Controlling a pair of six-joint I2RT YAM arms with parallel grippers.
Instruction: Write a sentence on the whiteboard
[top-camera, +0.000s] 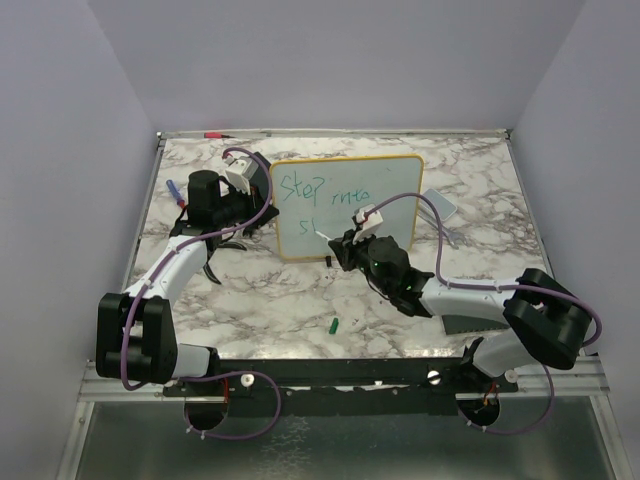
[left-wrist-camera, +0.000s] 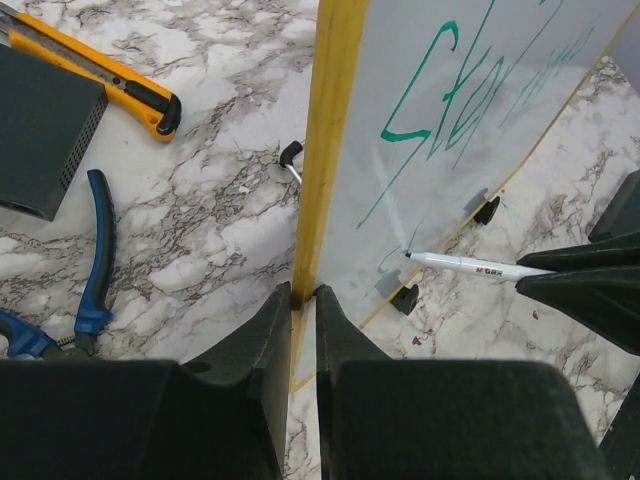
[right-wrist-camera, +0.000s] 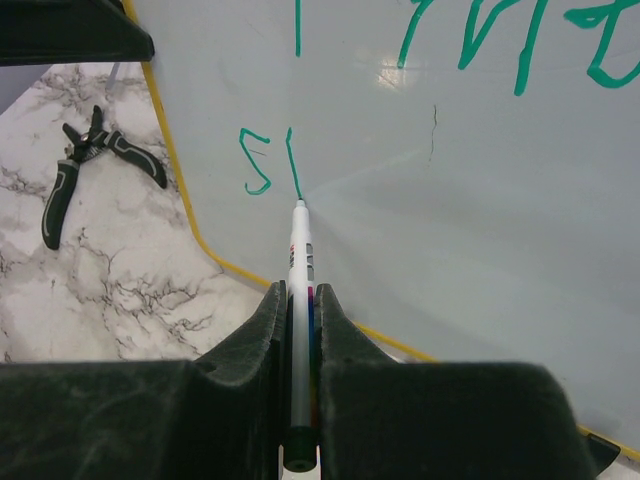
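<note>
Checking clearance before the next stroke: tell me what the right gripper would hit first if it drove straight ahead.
The whiteboard face. The right gripper is shut on the marker, whose tip looks pressed to the board by the unfinished second line of the sentence; nothing else lies between.

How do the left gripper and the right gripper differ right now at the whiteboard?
The left gripper is shut on the yellow frame of the whiteboard; the right gripper is shut on a marker. The left gripper sits at the board's left edge; the right gripper faces its front, marker tip touching the second line of green writing. Both are closed on something.
</note>
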